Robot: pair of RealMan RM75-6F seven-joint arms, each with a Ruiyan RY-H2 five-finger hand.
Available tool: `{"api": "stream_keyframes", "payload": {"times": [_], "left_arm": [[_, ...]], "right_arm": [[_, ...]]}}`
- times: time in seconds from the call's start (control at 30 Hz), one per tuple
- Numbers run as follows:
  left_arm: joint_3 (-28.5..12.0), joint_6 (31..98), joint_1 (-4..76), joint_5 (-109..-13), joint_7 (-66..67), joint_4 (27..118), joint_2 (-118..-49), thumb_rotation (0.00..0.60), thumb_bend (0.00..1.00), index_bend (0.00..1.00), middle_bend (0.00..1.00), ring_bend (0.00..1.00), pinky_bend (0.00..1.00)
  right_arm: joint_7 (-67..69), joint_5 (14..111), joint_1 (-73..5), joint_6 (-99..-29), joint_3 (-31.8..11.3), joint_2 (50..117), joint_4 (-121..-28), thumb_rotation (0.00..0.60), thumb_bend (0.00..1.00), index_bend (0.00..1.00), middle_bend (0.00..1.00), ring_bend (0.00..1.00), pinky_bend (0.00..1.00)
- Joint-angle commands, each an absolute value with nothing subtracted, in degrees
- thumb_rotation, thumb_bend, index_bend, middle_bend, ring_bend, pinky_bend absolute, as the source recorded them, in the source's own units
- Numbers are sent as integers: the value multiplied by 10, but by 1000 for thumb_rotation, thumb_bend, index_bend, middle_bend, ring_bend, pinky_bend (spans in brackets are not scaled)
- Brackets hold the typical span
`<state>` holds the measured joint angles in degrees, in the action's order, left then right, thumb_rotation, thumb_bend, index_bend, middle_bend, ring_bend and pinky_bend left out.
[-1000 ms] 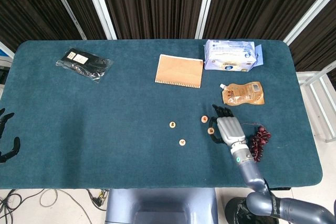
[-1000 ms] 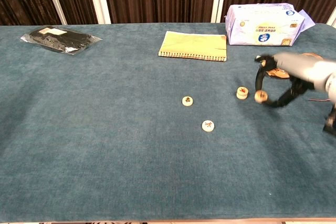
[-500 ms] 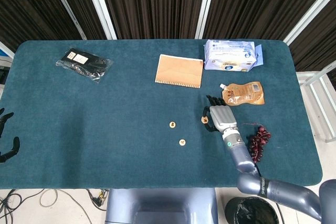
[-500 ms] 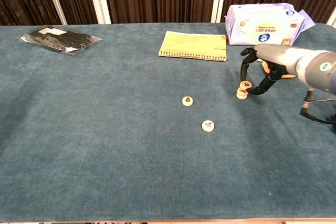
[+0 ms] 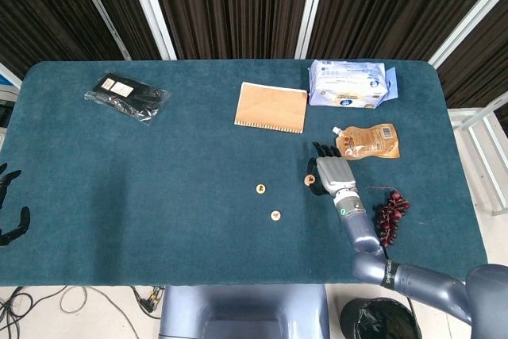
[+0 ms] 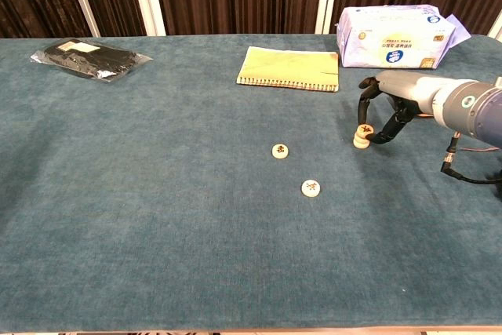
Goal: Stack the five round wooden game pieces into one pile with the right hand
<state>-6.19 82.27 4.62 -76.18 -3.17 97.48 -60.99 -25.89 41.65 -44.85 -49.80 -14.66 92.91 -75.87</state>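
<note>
The right hand [image 6: 382,112] arches over a small pile [image 6: 361,136] of wooden game pieces, fingertips on its top piece, beside the pouch [image 5: 367,141]. Two loose pieces [image 6: 281,151] [image 6: 311,187] lie to its left, toward the table's [image 6: 157,217] middle, far nearer this hand than the empty, spread left hand [image 5: 9,204].

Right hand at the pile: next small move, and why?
Probably let go and lift clear: the right hand has a piece sitting on the small pile, fingers around it. Two single pieces lie to its left, unstacked.
</note>
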Motion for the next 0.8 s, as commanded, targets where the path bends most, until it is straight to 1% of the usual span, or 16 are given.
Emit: {"api": "stream_keyframes", "payload": {"times": [0.03, 0.8], "left_arm": [[-62, 823, 46, -762, -31, 975, -610, 600, 485, 143, 0, 0, 0], [-62, 821, 47, -760, -29, 975, -610, 600, 485, 143, 0, 0, 0]], "right_arm": [[-257, 416, -450, -497, -146, 930, -756, 600, 417, 555, 0, 0, 0], [-251, 411, -458, -497, -135, 935, -746, 600, 417, 555, 0, 0, 0]]}}
